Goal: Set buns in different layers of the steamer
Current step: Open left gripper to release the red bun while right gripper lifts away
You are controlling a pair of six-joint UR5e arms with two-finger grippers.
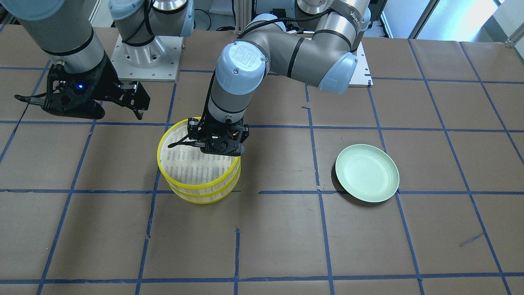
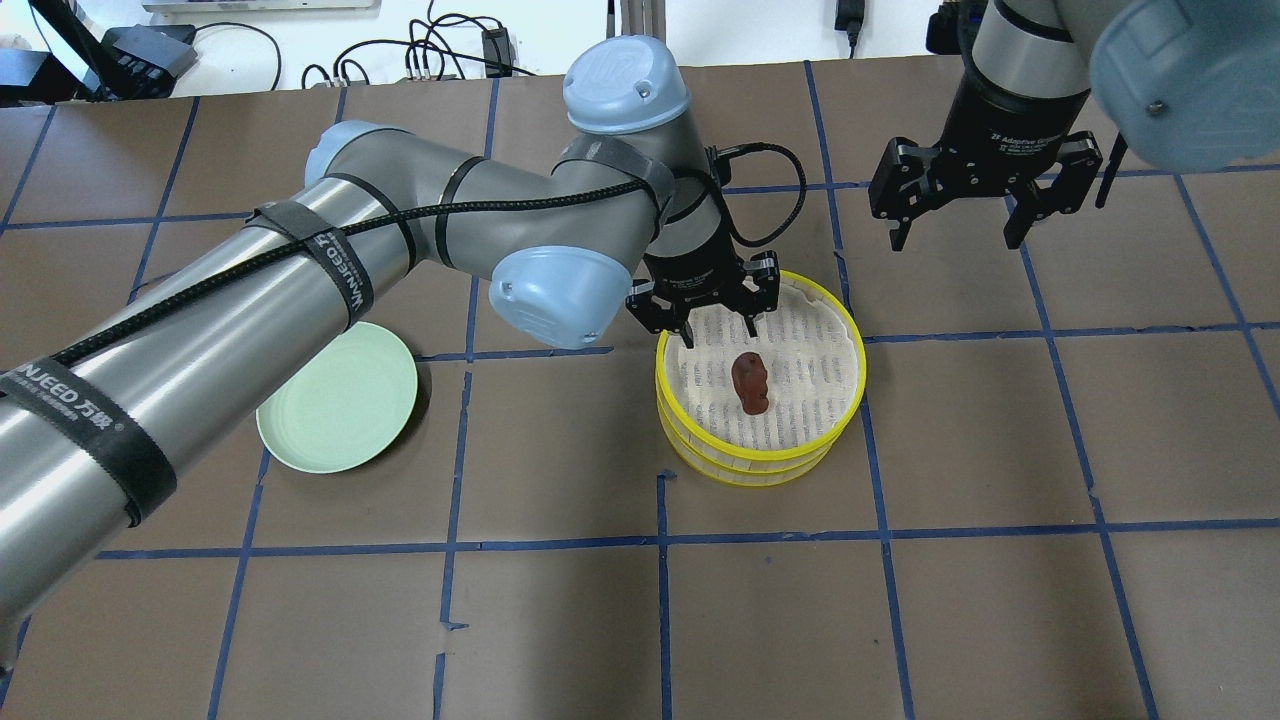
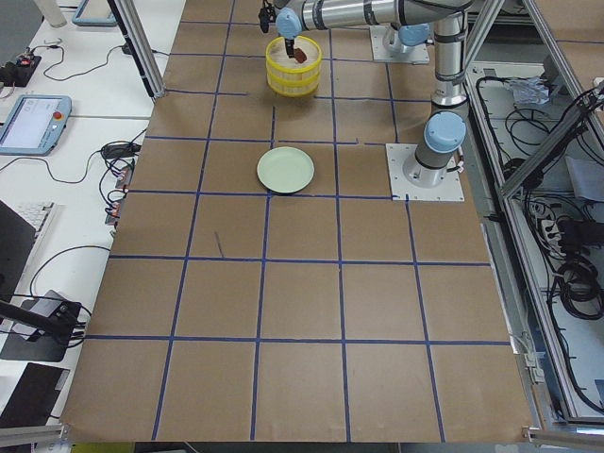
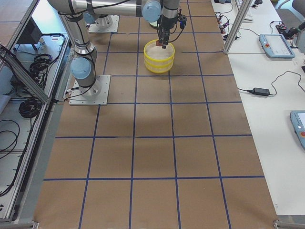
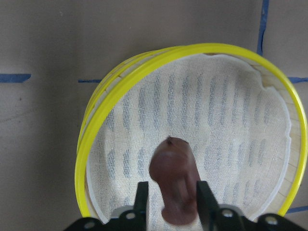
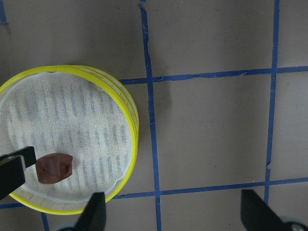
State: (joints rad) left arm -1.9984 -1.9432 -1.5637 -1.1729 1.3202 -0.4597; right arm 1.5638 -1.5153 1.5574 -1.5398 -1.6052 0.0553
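Black left pincer [image 2: 719, 330]: jaws spread, pinching nothing, pointing down just above the far side of the steamer's [image 2: 760, 468] upper layer [image 2: 858, 352]. Reddish-brown oval bun [image 2: 750, 382]: just let go and falling toward the white slatted floor [image 2: 815, 375] of that upper layer, near its middle; in the left wrist view it sits between the two fingers [image 5: 141, 195], and the overhead view shows it clear of them. Steamer: two yellow-rimmed layers stacked, the lower layer [image 2: 745, 478] showing only as a rim and pale side under the upper one. Black right pincer [image 2: 955, 235]: jaws spread wide, empty, held above the tabletop [image 2: 900, 620] beside the steamer. Pale green plate [image 2: 300, 440]: on the brown, blue-taped tabletop, well apart from the steamer on the robot's left.
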